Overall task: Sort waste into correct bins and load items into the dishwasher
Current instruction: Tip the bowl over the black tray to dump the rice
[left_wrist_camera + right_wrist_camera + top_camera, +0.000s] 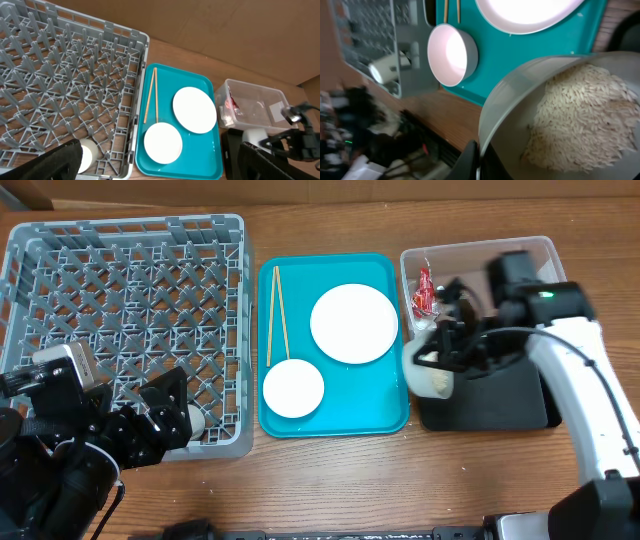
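Observation:
My right gripper (447, 352) (481, 161) is shut on the rim of a white bowl (428, 377) (520, 100) holding rice grains (580, 120). It holds the bowl tilted at the left edge of the black tray (500, 405). The clear tub (480, 258) behind it holds the red sauce packet (424, 288) (230, 106). On the teal tray (385, 420) lie the round plate (353, 323), a second bowl (293, 388) (452, 52) and two chopsticks (274, 315). A small white cup (196, 421) (86, 155) sits in the grey rack (120, 300). My left gripper (165, 418) (160, 172) is open high above the rack.
The rack (65, 75) fills the left side, the teal tray (210, 160) the middle, and the tub (250, 102) and black tray (231, 150) the right. Bare wooden table runs along the front edge.

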`<state>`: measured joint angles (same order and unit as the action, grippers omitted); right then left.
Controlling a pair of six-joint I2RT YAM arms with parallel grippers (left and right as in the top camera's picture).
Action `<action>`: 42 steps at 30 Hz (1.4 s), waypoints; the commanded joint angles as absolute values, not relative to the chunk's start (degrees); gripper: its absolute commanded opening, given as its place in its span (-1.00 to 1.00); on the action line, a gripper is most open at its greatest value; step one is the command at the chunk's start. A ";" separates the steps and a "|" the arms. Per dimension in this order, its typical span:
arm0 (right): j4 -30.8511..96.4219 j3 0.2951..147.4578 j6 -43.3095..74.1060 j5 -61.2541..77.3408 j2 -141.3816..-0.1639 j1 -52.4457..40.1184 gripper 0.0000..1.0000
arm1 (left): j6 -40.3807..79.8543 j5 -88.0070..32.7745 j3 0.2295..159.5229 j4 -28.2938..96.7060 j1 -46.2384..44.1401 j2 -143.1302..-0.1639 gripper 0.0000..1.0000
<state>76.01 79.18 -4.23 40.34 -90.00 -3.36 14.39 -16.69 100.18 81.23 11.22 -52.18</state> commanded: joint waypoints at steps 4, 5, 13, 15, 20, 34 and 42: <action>72.66 67.31 -18.28 57.43 -89.47 11.20 -0.92 | 13.28 -16.12 100.60 81.08 10.85 -52.12 1.00; 70.83 65.45 -18.31 58.13 -89.47 12.25 -0.92 | 13.28 -16.10 100.60 81.08 10.85 -52.12 1.00; 48.03 50.28 -18.28 79.77 -89.47 21.28 -0.92 | 13.28 -16.12 100.60 81.08 10.85 -52.12 1.00; 49.52 50.22 -18.26 80.05 -89.47 24.16 -0.92 | 13.28 -16.12 100.60 81.08 10.85 -52.12 1.00; 51.77 50.24 -20.10 84.16 -89.47 27.53 -0.92 | 13.26 -16.12 100.60 81.10 10.85 -52.12 1.00; 49.56 50.24 -20.82 87.99 -89.38 27.88 -0.92 | 13.28 -16.10 100.60 81.25 10.85 -52.12 1.00; 48.45 50.76 -10.81 87.18 -87.94 27.00 -0.92 | 13.28 -16.12 100.60 81.28 10.85 -52.10 1.00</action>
